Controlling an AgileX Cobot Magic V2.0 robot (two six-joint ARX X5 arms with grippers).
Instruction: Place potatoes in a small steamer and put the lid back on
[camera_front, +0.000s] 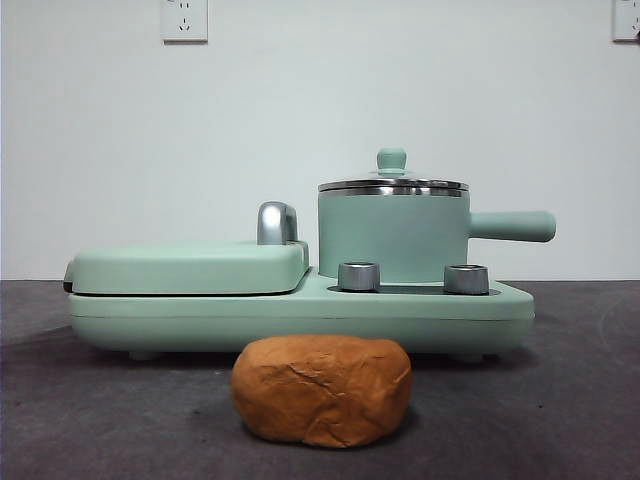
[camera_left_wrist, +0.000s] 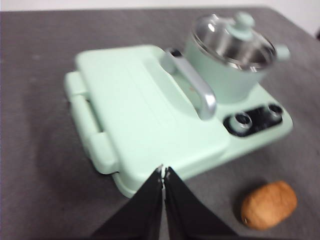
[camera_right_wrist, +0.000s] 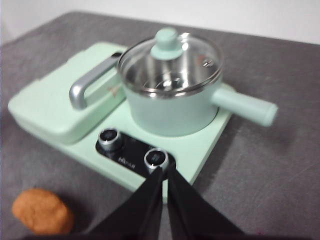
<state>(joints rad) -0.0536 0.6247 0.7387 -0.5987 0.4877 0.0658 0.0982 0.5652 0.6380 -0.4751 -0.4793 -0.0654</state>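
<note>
- Both the left gripper (camera_left_wrist: 163, 172) and right gripper (camera_right_wrist: 163, 171) were seen closed and empty, held above the table (camera_front: 560, 420).
- The potato (camera_front: 322, 389) was found near the table's front edge, judged firm and best gripped across its narrower width.
- Behind it, the lid (camera_front: 393, 184) was seated on the small steamer (camera_front: 392, 235); its knob was judged the handhold.

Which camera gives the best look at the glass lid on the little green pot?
The right wrist view: the lid is seen from above, its whole rim and knob clear. The front view shows it edge-on; the left wrist view shows it blurred and farther off.
</note>
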